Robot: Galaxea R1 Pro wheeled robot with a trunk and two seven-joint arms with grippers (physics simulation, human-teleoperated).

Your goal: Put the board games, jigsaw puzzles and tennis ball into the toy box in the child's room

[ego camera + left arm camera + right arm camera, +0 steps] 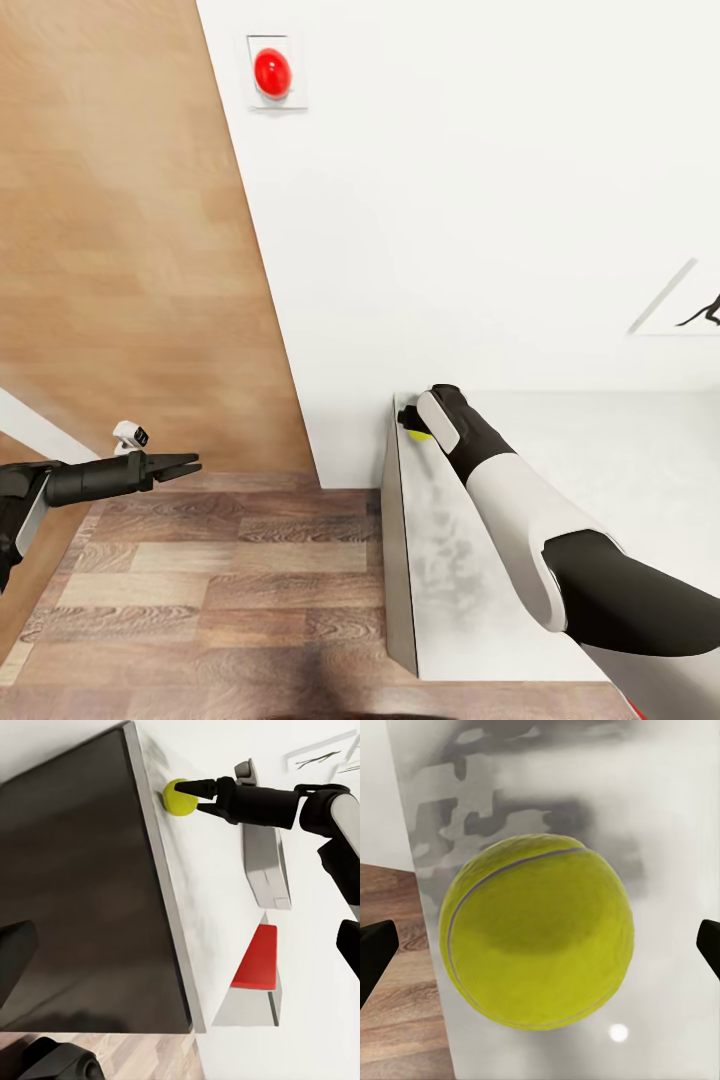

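Observation:
The yellow-green tennis ball [537, 942] rests at the far left corner of the table [470, 590], close to the wall; the ball [417, 434] peeks out beside my right wrist. My right gripper [193, 796] is open, its black fingertips [375, 954] on either side of the ball [177, 798] with a gap on both sides. My left gripper [190, 465] hangs open over the wood floor, left of the table and holding nothing. Farther along the table stands a light-grey toy box [249, 1009] with a flat red box [255, 960] in it.
The white wall runs right behind the table, with a red round button [272, 72] high up and a black silhouette picture [700, 312] at the right. Another grey tray-like shape [264, 862] lies past my right arm. Wood-plank floor [230, 590] spreads left of the table.

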